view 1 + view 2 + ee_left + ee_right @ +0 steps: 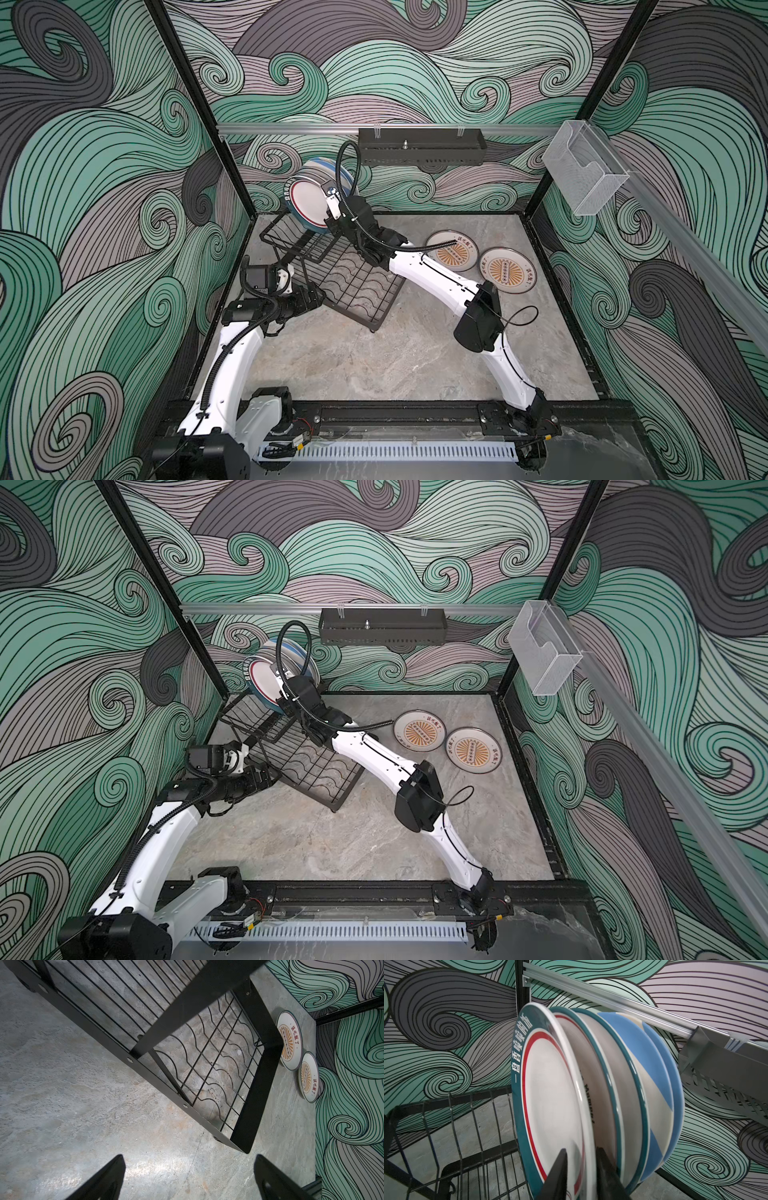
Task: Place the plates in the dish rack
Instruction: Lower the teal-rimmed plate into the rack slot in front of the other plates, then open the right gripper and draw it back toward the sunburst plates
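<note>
Front plate point(550, 1095): white centre, red ring, teal rim with white characters; rear plates point(645, 1057): blue-and-cream stripes; two flat plates point(451, 251) point(508, 271): white, orange sunburst, red characters; dish rack point(255, 1095): black; tabletop point(374, 365): grey marble; walls point(104, 208): teal-grey swirls.

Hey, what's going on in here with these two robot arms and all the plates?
The right pincer straddles the rim of the front teal-rimmed white plate, one of several standing on edge in the raised tier of the black wire dish rack; whether it grips is unclear. The left pincer hovers open and empty beside the rack. Two white plates with orange sunbursts lie flat on the grey marbled table, not yet loaded.
</note>
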Robot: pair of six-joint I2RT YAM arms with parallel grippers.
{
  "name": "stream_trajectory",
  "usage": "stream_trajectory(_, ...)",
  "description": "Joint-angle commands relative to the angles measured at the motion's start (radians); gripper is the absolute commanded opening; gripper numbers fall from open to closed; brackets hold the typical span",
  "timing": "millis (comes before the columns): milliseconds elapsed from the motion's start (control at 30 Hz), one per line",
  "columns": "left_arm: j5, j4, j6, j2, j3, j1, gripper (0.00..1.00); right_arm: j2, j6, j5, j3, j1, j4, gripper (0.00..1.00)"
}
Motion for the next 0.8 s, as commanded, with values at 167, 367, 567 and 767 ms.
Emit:
stream_trajectory(167, 0.005, 0.008, 0.002, -0.039, -0.001, 0.007, 0.99, -0.141, 0.005, 0.010, -0.048, -0.018, -0.031, 0.52)
stream_trajectory(367, 0.064, 0.054, 0.025, -0.053, -0.011, 0.007, 0.99, -0.272, 0.027, -0.059, -0.156, -0.032, -0.063, 0.64)
stream_trajectory(567, 0.093, 0.078, -0.012, -0.065, -0.013, 0.007, 0.99, -0.463, 0.102, -0.149, -0.367, -0.078, -0.020, 0.70)
stream_trajectory(767, 0.001, 0.062, -0.031, -0.129, -0.007, -0.014, 0.99, -0.645, 0.170, -0.190, -0.599, -0.142, -0.029, 0.75)
